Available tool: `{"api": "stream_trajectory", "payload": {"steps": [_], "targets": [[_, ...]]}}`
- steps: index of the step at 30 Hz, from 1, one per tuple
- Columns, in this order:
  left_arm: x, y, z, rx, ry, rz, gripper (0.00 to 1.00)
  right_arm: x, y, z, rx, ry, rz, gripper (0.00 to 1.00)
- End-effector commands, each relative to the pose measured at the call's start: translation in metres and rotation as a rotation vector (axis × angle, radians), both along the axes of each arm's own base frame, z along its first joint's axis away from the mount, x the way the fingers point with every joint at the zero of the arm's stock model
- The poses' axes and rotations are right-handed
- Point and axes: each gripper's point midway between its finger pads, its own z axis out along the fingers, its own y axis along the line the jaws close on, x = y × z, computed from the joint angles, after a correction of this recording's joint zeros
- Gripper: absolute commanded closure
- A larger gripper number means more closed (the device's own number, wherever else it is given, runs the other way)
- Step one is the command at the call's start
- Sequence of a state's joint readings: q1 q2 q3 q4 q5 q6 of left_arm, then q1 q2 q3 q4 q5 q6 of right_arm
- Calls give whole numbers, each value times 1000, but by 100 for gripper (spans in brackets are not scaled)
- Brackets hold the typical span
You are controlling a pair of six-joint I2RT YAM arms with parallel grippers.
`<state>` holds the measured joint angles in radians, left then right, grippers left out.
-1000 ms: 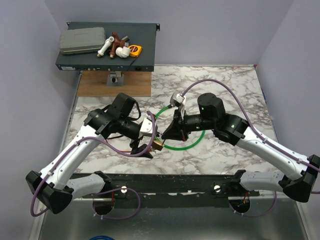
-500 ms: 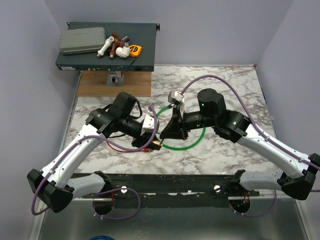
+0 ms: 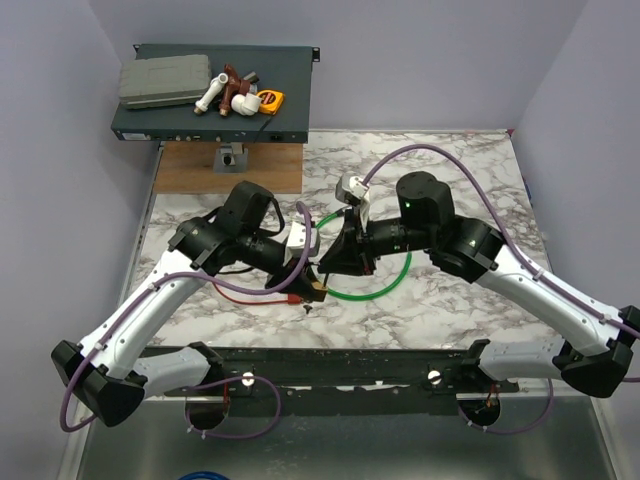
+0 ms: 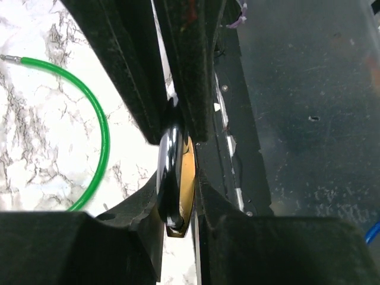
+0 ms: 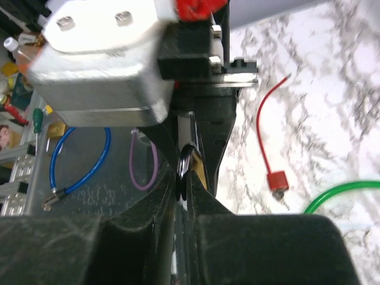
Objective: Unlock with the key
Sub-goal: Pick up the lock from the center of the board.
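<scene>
- Top view, position: left gripper (image 3: 312, 284) and right gripper (image 3: 328, 272) are meeting nose to nose well above the bench (image 3: 450, 170). The brass padlock (image 3: 319, 289) is showing between them, beside the green cable (image 3: 385, 292).
- Top view, change: a second ago the left gripper was standing wide beside the padlock. It is now sitting closed in on it. Both arms are keeping almost the same places.
- Left wrist: the left gripper (image 4: 178, 230) is pinching the padlock (image 4: 185, 178) edge-on, with the brass body and dark shackle between its fingers. The right gripper (image 4: 173, 113) is reaching in from the top of the view and flanking the padlock's upper end.
- Right wrist: the right gripper (image 5: 183, 205) is standing narrow around the padlock (image 5: 196, 169). Whether it is still gripping or easing off cannot be told. The left gripper (image 5: 189, 139) is closing in from above. A red wire (image 5: 261, 130) is lying on the bench beyond.
- Key: not showing in any view. It may be hidden between the two grippers, but that cannot be told.
- Meaning, as a judgement: the padlock appears to be passing into a two-sided hold, with the left gripper steadying it. That would be freeing the right gripper for the key. The shackle is giving no sign of being open.
</scene>
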<state>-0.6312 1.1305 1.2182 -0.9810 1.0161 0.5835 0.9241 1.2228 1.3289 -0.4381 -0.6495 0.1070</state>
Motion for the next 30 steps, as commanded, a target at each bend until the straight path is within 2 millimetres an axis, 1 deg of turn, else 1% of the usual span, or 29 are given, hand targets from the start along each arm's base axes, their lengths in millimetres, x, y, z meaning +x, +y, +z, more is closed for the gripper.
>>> {"api": "stream_trajectory", "payload": {"steps": [1, 2, 5, 6, 8, 10, 12, 13, 15, 17, 19, 21, 24, 27, 30], "targets": [[-12, -7, 52, -116, 54, 24, 100, 4, -4, 68, 173, -150, -50, 84], [-13, -9, 62, -142, 77, 35, 100, 6, -6, 72, 180, -162, -67, 80], [-10, -13, 91, -226, 146, 73, 100, 10, -17, 86, 216, -202, -131, 56], [-8, -13, 101, -250, 180, 91, 100, 13, -23, 93, 232, -221, -168, 53], [-2, -11, 117, -294, 227, 120, 100, 14, -36, 106, 269, -259, -225, 52], [4, -8, 133, -329, 258, 151, 100, 14, -48, 117, 310, -293, -272, 47], [14, -4, 154, -377, 286, 193, 100, 14, -59, 122, 341, -315, -312, 44], [20, -1, 167, -411, 292, 212, 100, 14, -63, 122, 354, -318, -331, 43], [24, 3, 189, -451, 301, 230, 100, 11, -70, 121, 395, -306, -352, 43], [24, 6, 210, -482, 270, 227, 100, 9, -69, 115, 419, -290, -342, 42], [22, 10, 230, -523, 244, 223, 100, 11, -62, 108, 424, -263, -335, 42], [18, 13, 245, -558, 224, 233, 100, 12, -54, 104, 438, -242, -321, 42], [12, 17, 255, -602, 201, 257, 100, 11, -43, 110, 495, -229, -280, 42], [7, 21, 251, -606, 209, 267, 100, 12, -32, 113, 508, -215, -246, 43], [0, 24, 242, -601, 223, 255, 100, 5, -21, 118, 541, -194, -179, 43]]}}
